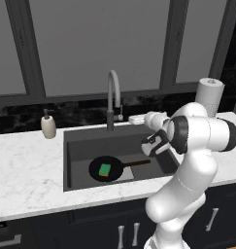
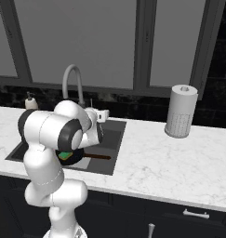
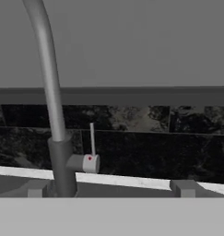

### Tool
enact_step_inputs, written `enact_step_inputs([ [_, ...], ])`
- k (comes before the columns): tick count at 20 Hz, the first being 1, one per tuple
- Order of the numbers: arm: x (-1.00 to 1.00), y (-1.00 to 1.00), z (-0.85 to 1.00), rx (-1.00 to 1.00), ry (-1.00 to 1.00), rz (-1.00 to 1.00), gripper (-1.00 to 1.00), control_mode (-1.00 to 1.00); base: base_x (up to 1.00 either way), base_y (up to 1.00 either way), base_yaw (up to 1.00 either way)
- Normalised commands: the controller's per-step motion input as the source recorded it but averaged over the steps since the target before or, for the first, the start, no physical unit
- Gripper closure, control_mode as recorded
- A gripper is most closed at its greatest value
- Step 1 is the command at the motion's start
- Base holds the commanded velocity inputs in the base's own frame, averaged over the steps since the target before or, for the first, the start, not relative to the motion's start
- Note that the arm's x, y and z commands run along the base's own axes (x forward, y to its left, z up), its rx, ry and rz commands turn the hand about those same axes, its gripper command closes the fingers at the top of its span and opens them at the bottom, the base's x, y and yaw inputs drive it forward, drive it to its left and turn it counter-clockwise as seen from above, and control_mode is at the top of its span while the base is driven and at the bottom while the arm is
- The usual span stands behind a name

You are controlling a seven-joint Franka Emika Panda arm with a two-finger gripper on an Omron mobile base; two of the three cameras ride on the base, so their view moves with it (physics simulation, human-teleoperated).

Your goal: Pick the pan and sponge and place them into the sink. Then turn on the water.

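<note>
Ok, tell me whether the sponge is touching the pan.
Touching: the left base view shows the sponge lying flat on the pan, inside its rim.

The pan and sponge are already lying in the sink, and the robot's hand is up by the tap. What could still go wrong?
1. The faucet lever is a thin upright rod; the open gripper could slide past it or merely graze it.
2. The faucet neck stands close beside the lever, so the fingers might bump it instead.
3. The sponge lies loose on the pan in the sink; running water might wash it off.
</note>
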Motion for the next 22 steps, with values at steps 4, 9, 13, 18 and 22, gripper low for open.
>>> enact_step_inputs([
  [4, 0.31, 0.01, -0.12, 0.01, 0.04, 0.0, -1.0, -1.0, 0.0, 0.0, 0.0],
  [9, 0.27, 0.03, -0.11, 0.02, 0.01, 0.0, -1.0, -1.0, 0.0, 0.0, 0.0],
  [13, 0.31, 0.06, -0.01, 0.0, 0.11, 0.01, -1.0, -1.0, 0.0, 0.0, 0.0],
  [18, 0.37, 0.0, -0.01, 0.0, 0.01, 0.02, -1.0, -1.0, 0.0, 0.0, 0.0],
  [22, 0.3, 0.06, 0.0, 0.0, 0.0, 0.0, -1.0, -1.0, 0.0, 0.0, 0.0],
])
